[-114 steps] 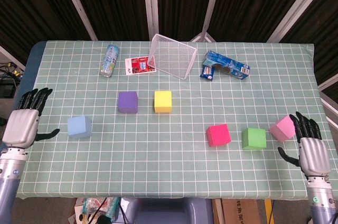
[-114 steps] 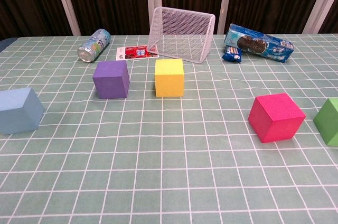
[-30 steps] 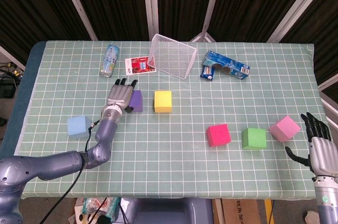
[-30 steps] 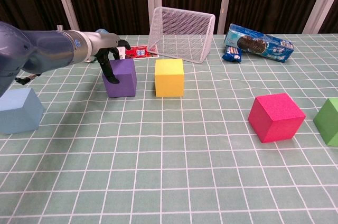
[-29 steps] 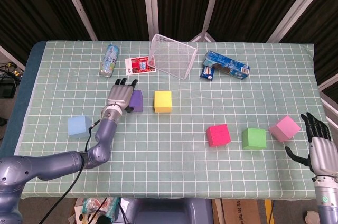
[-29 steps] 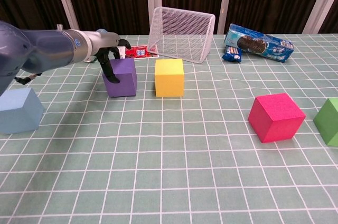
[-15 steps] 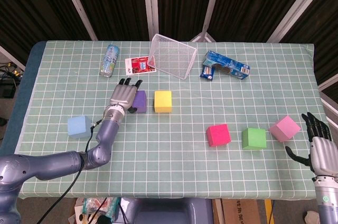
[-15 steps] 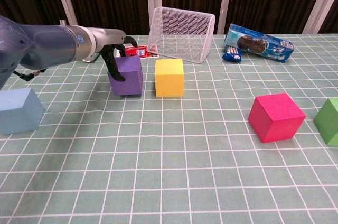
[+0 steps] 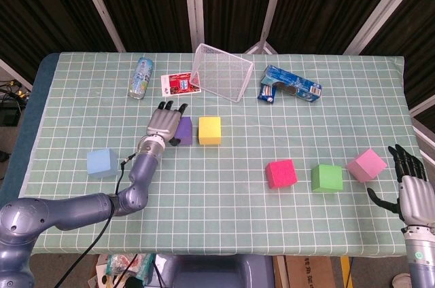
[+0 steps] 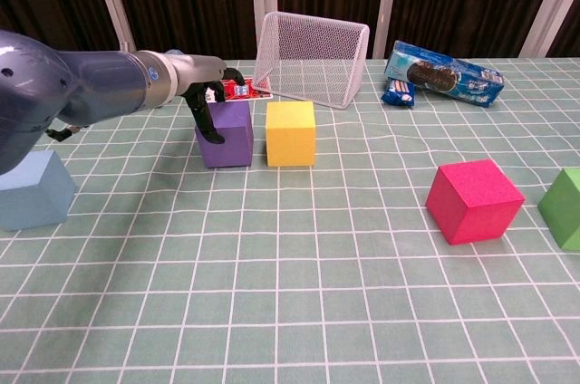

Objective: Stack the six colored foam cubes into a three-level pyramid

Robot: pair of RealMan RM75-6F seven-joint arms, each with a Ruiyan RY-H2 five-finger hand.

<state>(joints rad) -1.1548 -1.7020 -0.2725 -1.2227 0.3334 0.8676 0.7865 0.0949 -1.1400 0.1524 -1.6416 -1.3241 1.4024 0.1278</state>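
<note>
Base row being assembled: purple cube (image 10: 227, 133) held by the left hand (image 9: 163, 125) just beside the yellow cube (image 9: 209, 130).

Fingers of the left hand are laid over the top and left face of the purple cube, so it is judged to be gripped, with only a narrow gap left to the yellow cube in the chest view. The right hand (image 9: 410, 189) is kept spread and empty at the table's right edge, near the pink cube (image 9: 366, 164). The light blue cube (image 9: 102, 162), magenta cube (image 10: 474, 200) and green cube (image 9: 327, 178) lie well apart, unstacked. No level is yet built. Next, the purple cube should be closed flush against the yellow one and released without being dragged; a third base cube is then called for.
</note>
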